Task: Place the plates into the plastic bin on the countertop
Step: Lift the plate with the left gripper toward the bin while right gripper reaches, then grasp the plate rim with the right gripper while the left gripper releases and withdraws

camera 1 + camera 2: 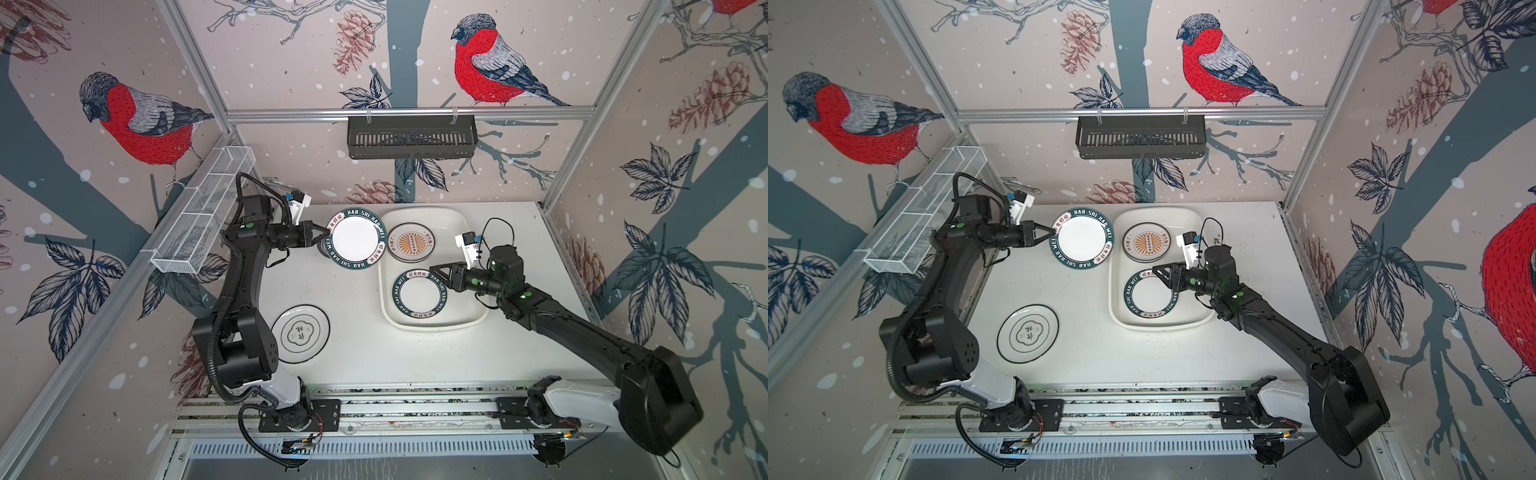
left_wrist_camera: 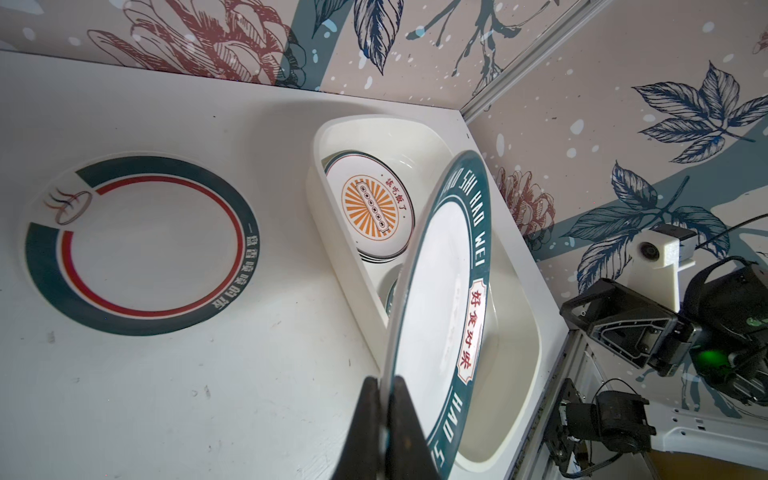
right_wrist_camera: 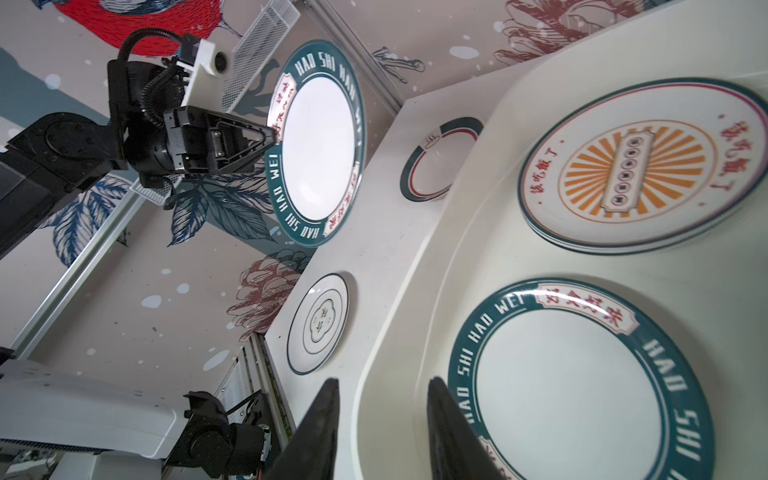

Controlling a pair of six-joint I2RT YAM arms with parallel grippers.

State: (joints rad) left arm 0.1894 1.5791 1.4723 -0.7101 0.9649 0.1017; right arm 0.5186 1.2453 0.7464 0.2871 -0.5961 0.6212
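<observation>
My left gripper [image 1: 326, 233] [image 2: 386, 380] is shut on the rim of a green-lettered plate [image 1: 356, 240] [image 2: 440, 299], holding it tilted in the air just left of the plastic bin [image 1: 432, 327] [image 1: 1158, 327]. In the bin lie an orange sunburst plate [image 1: 410, 243] [image 3: 636, 166] and a second green-lettered plate [image 1: 417, 293] [image 3: 573, 386]. My right gripper [image 1: 434, 271] [image 3: 382, 382] hovers open over that plate's edge, holding nothing. A green-and-red ringed plate [image 2: 137, 245] lies on the countertop [image 1: 357, 353], partly hidden under the held one. A black-rimmed clover plate [image 1: 300, 332] sits front left.
A black slotted rack [image 1: 411, 137] hangs on the back rail. A white wire-mesh basket [image 1: 203, 212] runs along the left wall, close behind the left arm. Aluminium rails [image 1: 374, 405] with both arm bases line the front edge.
</observation>
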